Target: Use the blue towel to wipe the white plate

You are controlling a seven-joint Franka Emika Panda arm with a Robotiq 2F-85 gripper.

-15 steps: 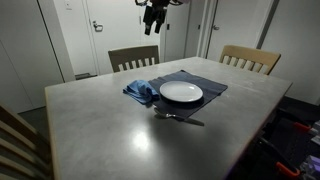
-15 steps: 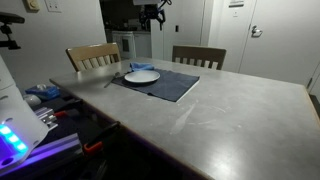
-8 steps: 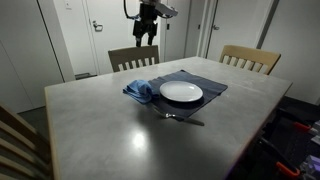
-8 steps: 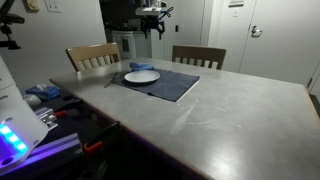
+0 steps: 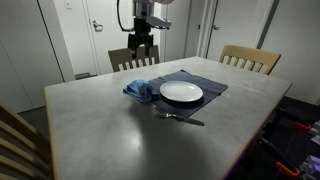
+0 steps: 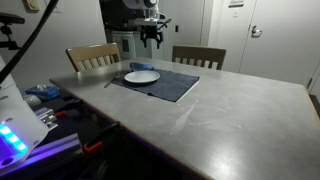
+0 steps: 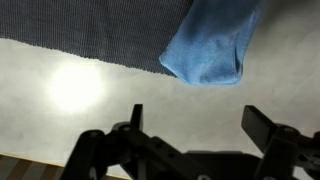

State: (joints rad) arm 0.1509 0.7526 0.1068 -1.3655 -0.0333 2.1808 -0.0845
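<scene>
- Overhead, the gripper [image 5: 140,60] hangs above the table [image 5: 100,130], fingers apart, gripping nothing.
- Door sign [image 6: 237,3]: writing too small to read.
- White plate [image 5: 181,92] sits on a dark placemat [image 5: 212,82].
- Blue towel [image 5: 141,91] lies bunched just beside the plate.

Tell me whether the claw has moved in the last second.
Yes. In an exterior view the claw has dropped from the picture's top edge to the level of the chair back, nearer the blue towel.
</scene>
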